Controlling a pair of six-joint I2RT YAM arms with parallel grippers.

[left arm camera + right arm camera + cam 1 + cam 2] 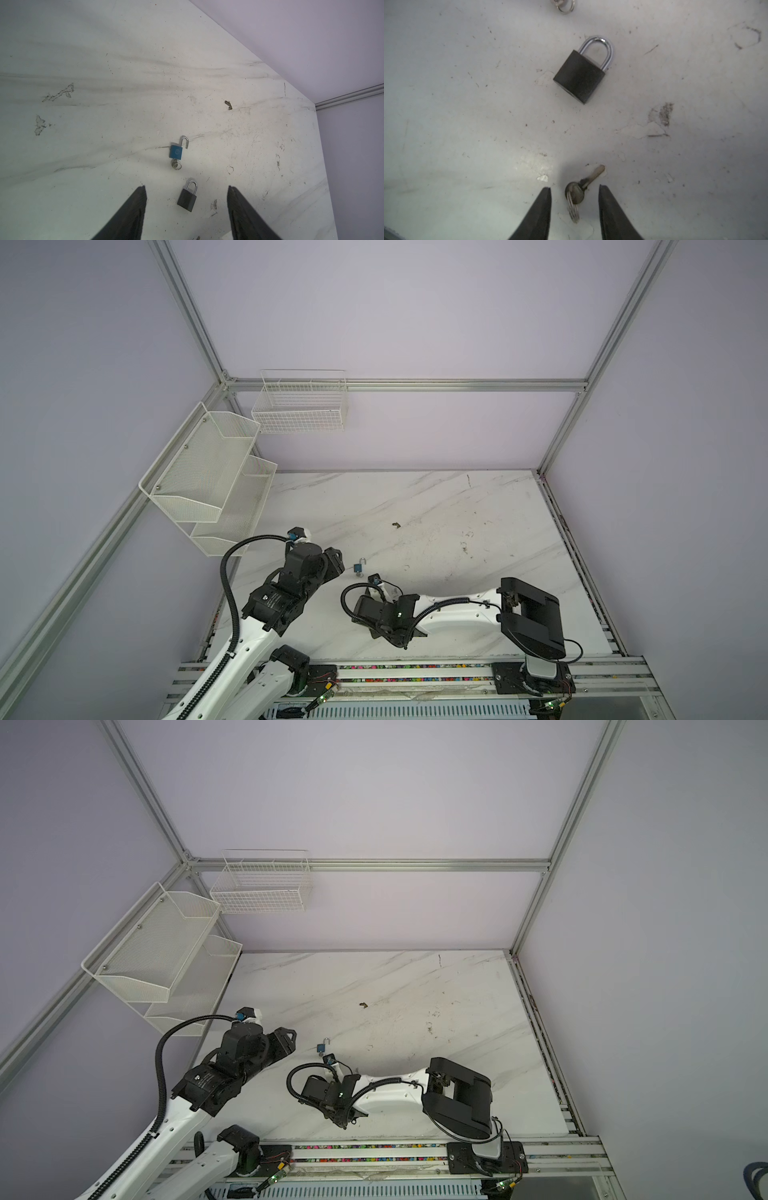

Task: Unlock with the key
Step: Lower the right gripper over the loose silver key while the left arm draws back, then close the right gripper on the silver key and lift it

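Slippage is your main worry. The right gripper (574,186) has its fingers apart, with the key (582,185) lying flat on the table (467,104) between them and touching neither. The bow sits just inside the tips, the blade runs out ahead of them at a slant, and the ring (573,212) trails back between the fingers. If you close now, you may twist the key, pinch the ring instead of the bow, or squirt the thin metal out along the table. A crooked grip would leave the blade off line for the keyway.

The black lock (579,76), shackle shut, lies loose well ahead of those tips. The left gripper (186,186) is spread too, but held high, with that lock far below its tips, untouched. A push from the key would likely shove the lock away unless you pin it. Beyond it the blue lock (176,152) is already open with a second key (176,165) in it; don't aim there.

You can't see the black lock's keyway in any view. In both top views the right arm (453,605) covers the key and the black lock. Whether the right fingertips touch the table is unclear.
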